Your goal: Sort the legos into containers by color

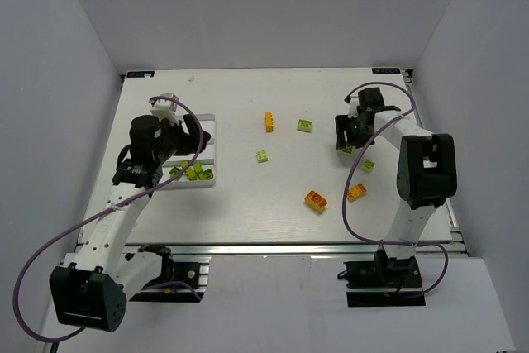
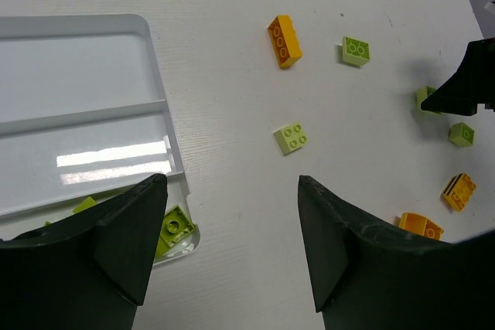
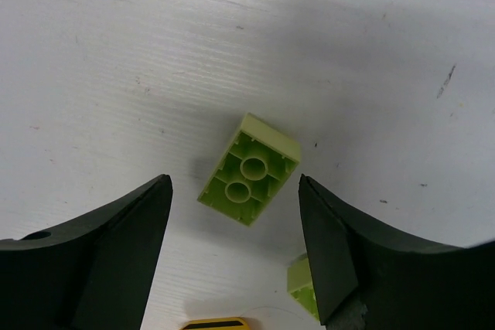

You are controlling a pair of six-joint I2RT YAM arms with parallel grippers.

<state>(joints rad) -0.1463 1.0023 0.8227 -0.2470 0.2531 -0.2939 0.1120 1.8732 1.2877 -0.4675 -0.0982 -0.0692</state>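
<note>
The white divided tray point(image 1: 208, 130) lies at the left, with several lime green legos point(image 1: 193, 173) in its near compartment. My left gripper point(image 1: 195, 138) hovers open and empty over the tray's right edge point(image 2: 166, 125); a green lego point(image 2: 176, 226) shows by its left finger. My right gripper point(image 1: 346, 145) is open, low over an upside-down lime green lego point(image 3: 249, 169) that lies on the table just ahead of its fingertips point(image 3: 158, 191), untouched. Loose on the table are an orange lego point(image 1: 269, 121), green ones point(image 1: 305, 126) point(image 1: 262, 155) point(image 1: 368, 166), and orange ones point(image 1: 316, 200) point(image 1: 356, 192).
White walls enclose the table on three sides. In the right wrist view another green lego point(image 3: 303, 287) lies beside the right finger and an orange one point(image 3: 216, 322) sits at the bottom edge. Purple cables loop off both arms.
</note>
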